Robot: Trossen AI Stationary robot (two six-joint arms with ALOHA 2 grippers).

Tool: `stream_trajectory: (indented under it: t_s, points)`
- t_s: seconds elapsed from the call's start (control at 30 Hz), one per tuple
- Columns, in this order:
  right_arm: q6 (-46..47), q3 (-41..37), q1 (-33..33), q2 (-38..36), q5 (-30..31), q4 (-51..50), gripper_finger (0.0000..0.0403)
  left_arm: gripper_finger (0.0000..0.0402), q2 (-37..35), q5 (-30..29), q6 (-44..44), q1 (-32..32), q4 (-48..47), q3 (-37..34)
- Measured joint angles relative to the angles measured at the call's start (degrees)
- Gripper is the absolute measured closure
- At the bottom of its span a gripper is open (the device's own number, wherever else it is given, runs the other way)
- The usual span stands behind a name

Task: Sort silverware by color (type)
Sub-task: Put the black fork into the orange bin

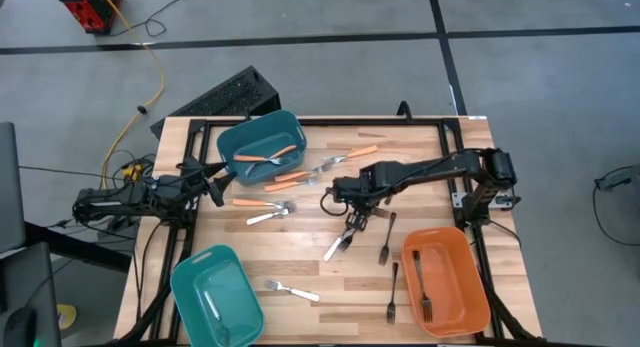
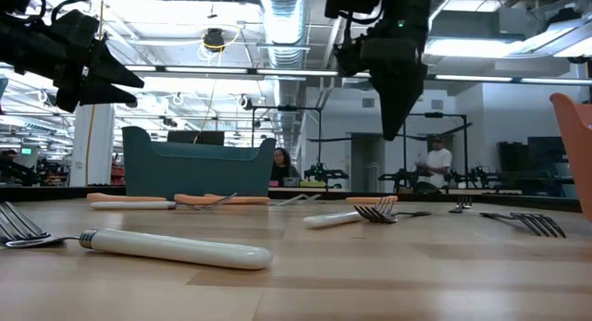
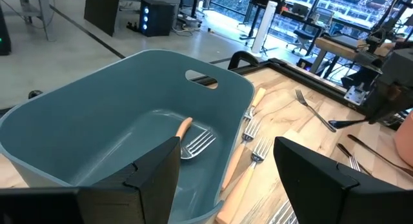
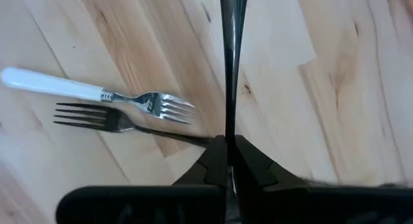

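Sorted: you had orange-handled forks (image 1: 262,158) in the teal plastic bin (image 1: 232,140).
Left: forks strewn on table (image 1: 300,257).
Right end effector (image 1: 352,225): pressed together, empty.

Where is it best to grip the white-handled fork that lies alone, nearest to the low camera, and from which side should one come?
Probably take the white-handled fork by the middle of its handle, coming straight down and closing across its width. It lies flat on the table with bare wood on both sides, and the handle is rounder and thicker than the thin tines.
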Motion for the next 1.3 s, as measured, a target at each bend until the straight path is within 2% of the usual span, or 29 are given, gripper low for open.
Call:
stream_trajectory:
  t_s: [0.27, 0.73, 1.03, 1.3]
  points:
    - [1.39, 0.71, 1.14, 0.00, -0.15, -1.22, 0.0370, 0.0167, 0.00, -0.04, -0.02, 0.00, 0.00, 0.01]
    - [0.08, 13.37, 1.52, -0.01, -0.11, -8.60, 0.0369, 0.0167, 0.00, -0.09, -0.33, 0.00, 0.00, 0.00]
    - [11.36, 14.58, 3.32, -0.02, 0.69, -15.82, 0.0369, 0.0167, 0.00, -0.09, -0.29, -0.02, -0.22, 0.00]
    - [18.46, 14.60, 7.96, -0.90, 3.17, -21.72, 0.0369, 0.0167, 0.00, 0.00, -0.26, 0.00, -0.22, 0.00]
